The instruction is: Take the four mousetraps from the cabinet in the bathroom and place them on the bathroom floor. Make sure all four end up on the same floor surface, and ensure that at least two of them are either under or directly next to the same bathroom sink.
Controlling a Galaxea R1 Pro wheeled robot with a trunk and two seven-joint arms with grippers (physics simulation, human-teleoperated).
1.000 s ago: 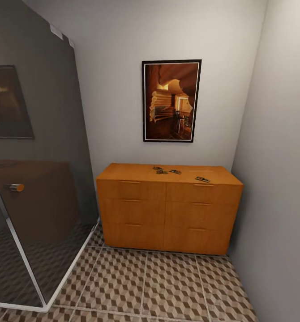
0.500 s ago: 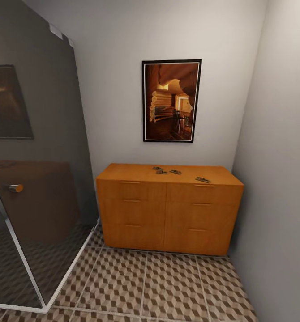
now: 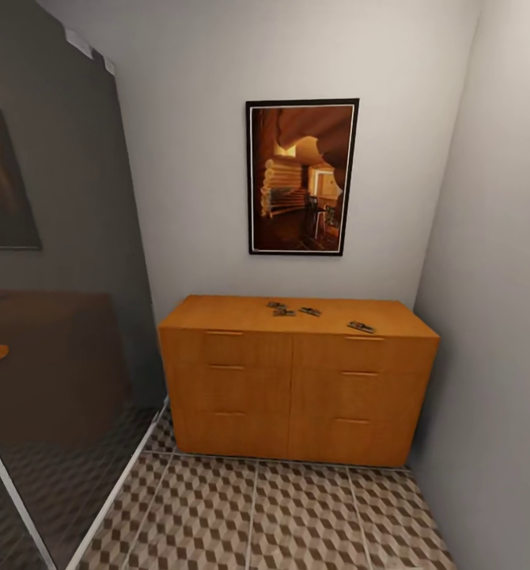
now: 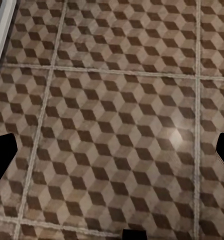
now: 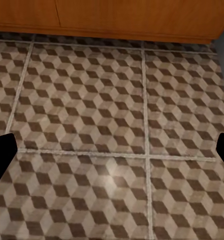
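Both grippers spread wide over the tiled floor.
Left gripper [image 4: 112, 150] and right gripper [image 5: 112, 150] hold nothing above the bathroom floor [image 4: 117, 125]. Head view adds the cabinet [image 3: 297, 380] at frame centre, with four mousetraps [image 3: 309, 311] on top.

The head camera looks forward and slightly down at the cabinet [image 3: 297, 372] from nearby, while both wrist cameras face the cube-patterned bathroom floor [image 4: 117, 130] closely, the right one sharing the cabinet's base.

Both grippers are hanging spread wide, left gripper [image 4: 112, 155] and right gripper [image 5: 112, 155] showing dark fingers [image 4: 1, 157] at the edges
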